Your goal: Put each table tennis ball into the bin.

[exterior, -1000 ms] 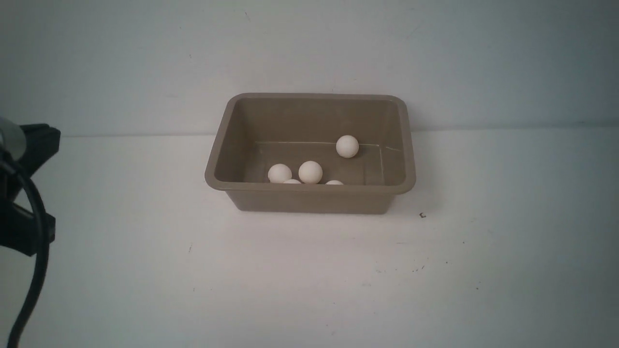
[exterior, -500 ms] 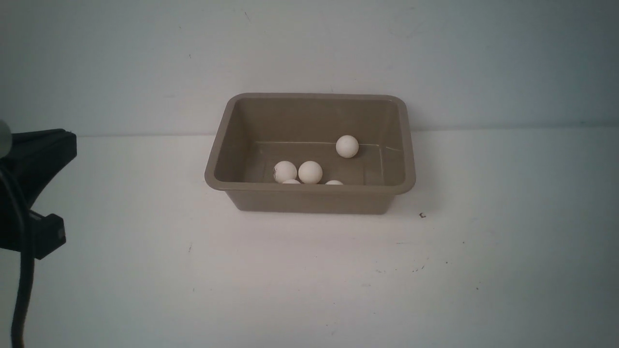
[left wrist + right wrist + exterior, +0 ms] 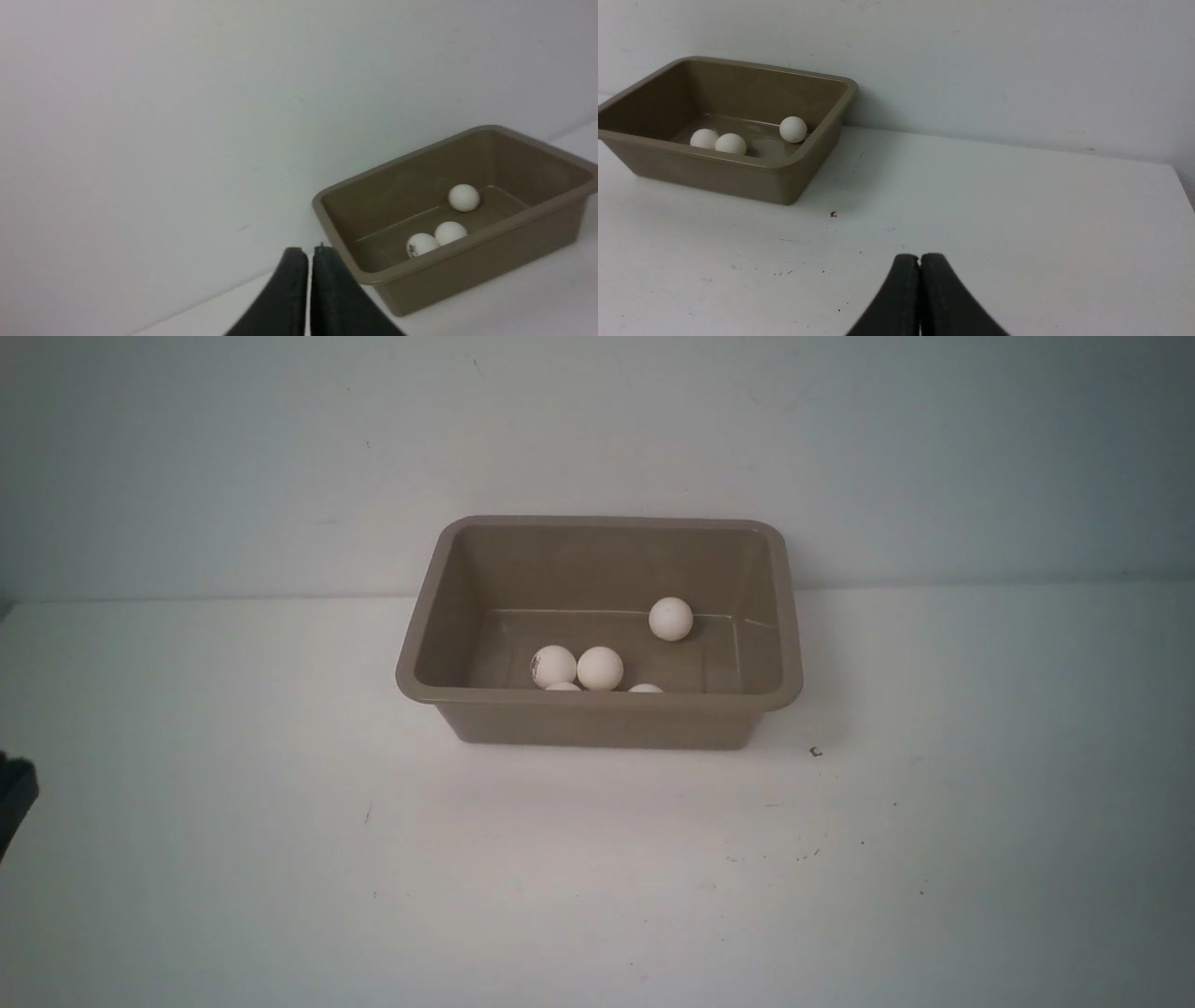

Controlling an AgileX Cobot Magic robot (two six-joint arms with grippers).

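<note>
The taupe bin (image 3: 597,700) stands at the back middle of the white table, against the wall. Several off-white table tennis balls lie inside it. One ball (image 3: 671,619) rests at the far right of the floor. Two balls (image 3: 554,665) (image 3: 599,667) touch side by side near the front, and two more (image 3: 563,687) (image 3: 645,688) peek over the front rim. My left gripper (image 3: 309,252) is shut and empty, left of the bin (image 3: 490,266). Only a black sliver of the left arm (image 3: 14,798) shows in the front view. My right gripper (image 3: 920,257) is shut and empty, high over the table to the right of the bin (image 3: 714,175).
The pale wall rises right behind the bin. A small dark speck (image 3: 816,752) lies on the table by the bin's front right corner. The table's right edge (image 3: 1181,182) shows in the right wrist view.
The left arm has drawn back leftward, almost out of the front view. The leftmost front ball has rolled right until it touches its neighbour.
</note>
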